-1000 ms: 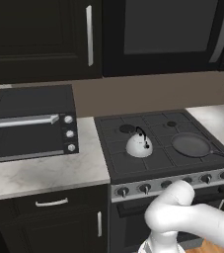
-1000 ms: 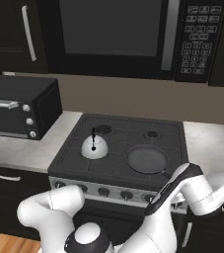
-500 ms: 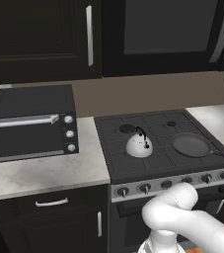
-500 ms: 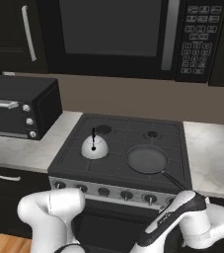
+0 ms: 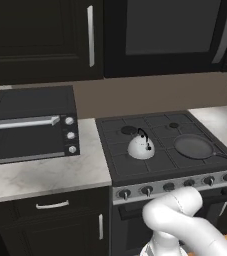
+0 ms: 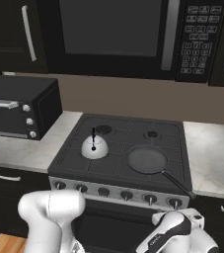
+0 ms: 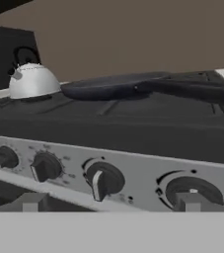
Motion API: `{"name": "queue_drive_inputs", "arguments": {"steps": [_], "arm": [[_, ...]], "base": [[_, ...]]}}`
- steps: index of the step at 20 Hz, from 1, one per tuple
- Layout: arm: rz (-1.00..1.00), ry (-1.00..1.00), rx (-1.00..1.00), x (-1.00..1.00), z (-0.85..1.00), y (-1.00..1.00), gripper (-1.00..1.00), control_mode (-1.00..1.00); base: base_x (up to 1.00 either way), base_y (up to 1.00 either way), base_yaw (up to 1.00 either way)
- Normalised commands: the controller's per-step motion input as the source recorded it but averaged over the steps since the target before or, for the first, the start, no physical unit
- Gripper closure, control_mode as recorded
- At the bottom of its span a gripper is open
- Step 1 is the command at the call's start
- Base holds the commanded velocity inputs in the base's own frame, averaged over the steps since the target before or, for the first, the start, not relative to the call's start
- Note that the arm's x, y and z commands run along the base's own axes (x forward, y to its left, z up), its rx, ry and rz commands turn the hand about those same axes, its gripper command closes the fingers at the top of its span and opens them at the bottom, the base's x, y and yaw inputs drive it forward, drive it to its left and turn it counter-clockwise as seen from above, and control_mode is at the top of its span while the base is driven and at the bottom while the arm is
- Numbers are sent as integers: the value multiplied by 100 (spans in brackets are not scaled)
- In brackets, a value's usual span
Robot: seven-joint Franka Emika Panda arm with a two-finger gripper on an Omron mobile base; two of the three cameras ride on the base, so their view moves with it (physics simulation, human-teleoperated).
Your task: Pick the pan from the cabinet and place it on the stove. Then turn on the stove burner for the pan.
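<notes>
Dark pan point(image 6: 146, 159) atop stove point(image 6: 79, 159)

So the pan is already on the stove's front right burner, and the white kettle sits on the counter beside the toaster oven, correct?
Not quite. The pan is on the stove's front right burner, but the white kettle stands on the stove too, on the front left grate, not on the counter by the toaster oven. The right base view shows this plainly.
</notes>
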Motion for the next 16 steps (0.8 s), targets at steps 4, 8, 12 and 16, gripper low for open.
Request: {"name": "queue_drive_inputs", "arguments": {"steps": [4,8,12,16], "arm": [[-28,-14,0,35,-37,-3,-100,-100],[-14,-7,0,21,-21,-29,-100,-100],[-12,1,-4,13,-32,-31,-100,-100],[-3,-3,-4,14,-33,-42,-100,-100]], "base": [[0,0,0],[0,0,0],[0,0,0],[0,0,0]]}}
